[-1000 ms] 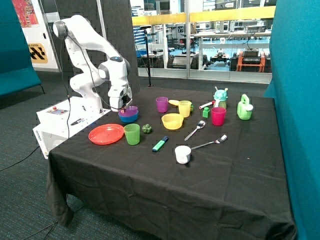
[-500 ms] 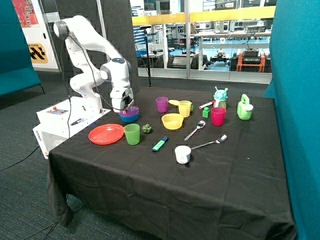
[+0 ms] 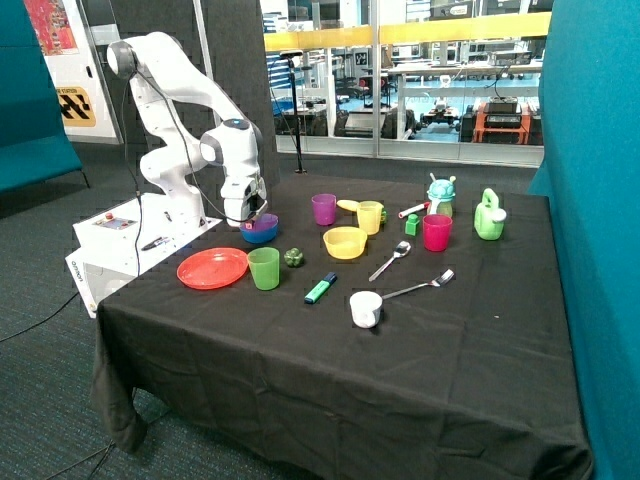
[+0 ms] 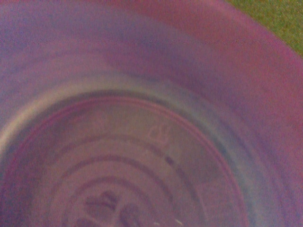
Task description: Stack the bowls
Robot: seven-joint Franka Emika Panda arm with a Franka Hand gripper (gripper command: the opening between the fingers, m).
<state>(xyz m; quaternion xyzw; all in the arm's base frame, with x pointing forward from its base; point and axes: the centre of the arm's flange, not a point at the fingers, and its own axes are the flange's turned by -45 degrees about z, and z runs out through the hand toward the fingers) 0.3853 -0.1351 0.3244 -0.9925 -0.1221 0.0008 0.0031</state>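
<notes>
The purple bowl [image 3: 265, 224] sits nested in the blue bowl [image 3: 260, 238] on the black cloth, behind the red-orange plate. My gripper [image 3: 247, 222] is down at the near rim of the purple bowl, touching or just above it. In the wrist view the purple bowl's inside [image 4: 142, 118] fills almost the whole picture. The yellow bowl [image 3: 345, 242] stands alone further along the table, apart from the other two.
A red-orange plate [image 3: 212, 268] and a green cup [image 3: 264, 268] stand just in front of the stacked bowls. A purple cup [image 3: 323, 209], a yellow cup [image 3: 370, 217], a pink cup [image 3: 436, 232], a white cup [image 3: 365, 309], a spoon, a fork and a green marker [image 3: 320, 288] lie around.
My gripper has moved down and a little toward the yellow bowl. The purple bowl now sits lower in the blue bowl.
</notes>
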